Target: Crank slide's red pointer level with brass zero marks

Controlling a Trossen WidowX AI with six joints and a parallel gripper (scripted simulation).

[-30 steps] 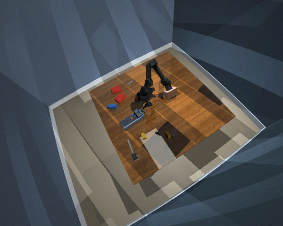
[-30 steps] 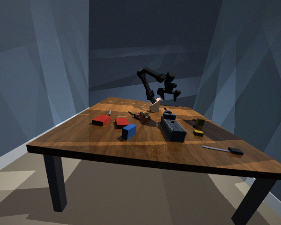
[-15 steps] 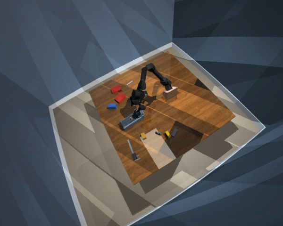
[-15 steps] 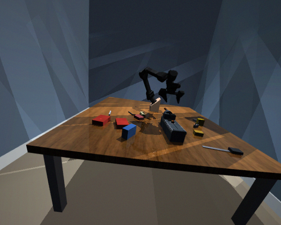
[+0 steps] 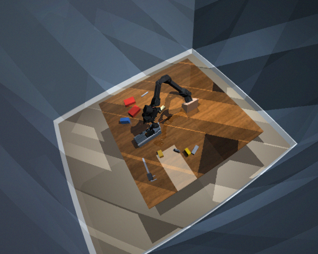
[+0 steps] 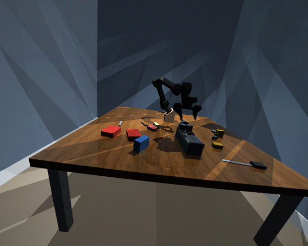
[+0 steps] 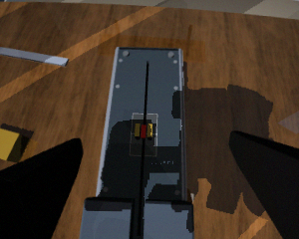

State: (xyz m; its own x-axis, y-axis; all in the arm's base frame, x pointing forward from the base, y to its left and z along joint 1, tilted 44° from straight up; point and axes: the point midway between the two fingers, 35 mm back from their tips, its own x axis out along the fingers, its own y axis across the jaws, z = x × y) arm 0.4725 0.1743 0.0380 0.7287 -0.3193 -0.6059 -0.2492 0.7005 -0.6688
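Pincer [image 5: 149, 120] [image 6: 187, 116] [image 7: 156, 141] wide and empty above the machine [image 5: 148, 135] [image 6: 190, 141] [image 7: 161, 100].
Red pointer [image 7: 144, 130] between brass marks [image 7: 149, 130], seemingly level.

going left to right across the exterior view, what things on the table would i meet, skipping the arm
red block at far left → second red block → blue block → dark machine → caliper-like tool
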